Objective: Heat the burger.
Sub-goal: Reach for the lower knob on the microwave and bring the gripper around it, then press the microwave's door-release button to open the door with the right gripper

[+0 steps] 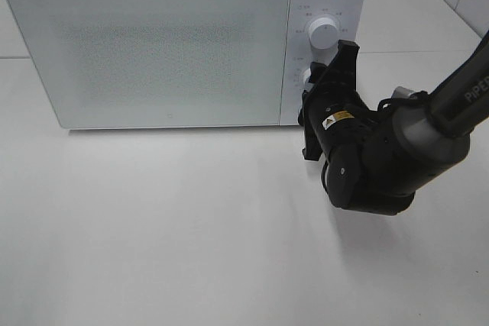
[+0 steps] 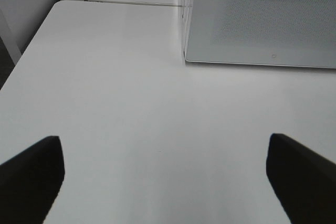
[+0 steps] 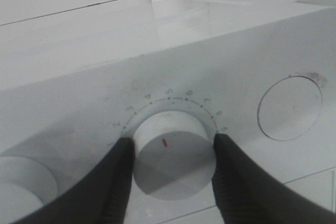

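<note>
White plastic and glass make up the microwave, which is set on a white table with its frosted door closed. The burger is not seen in any view, and nothing can be made out through the door, so its place cannot be told.

On the control panel at the microwave's right side, an upper dial is left uncovered. The lower dial beneath it is largely hidden in the high view by the right gripper and the black wrist behind it, which is held in front of the microwave's lower right corner.

What is blocked there is shown by the right wrist view: the lower dial is clamped between the two dark fingers, one pressed on each side. A red mark is seen on the dial's face, and numbers are printed in an arc around it. A round outline on the panel, beside the dial, is seen only in this view.

The left gripper is missing from the high view. In its own wrist view its jaws are spread wide with nothing between them, over bare table in front of the microwave's left front corner, well apart from it.
</note>
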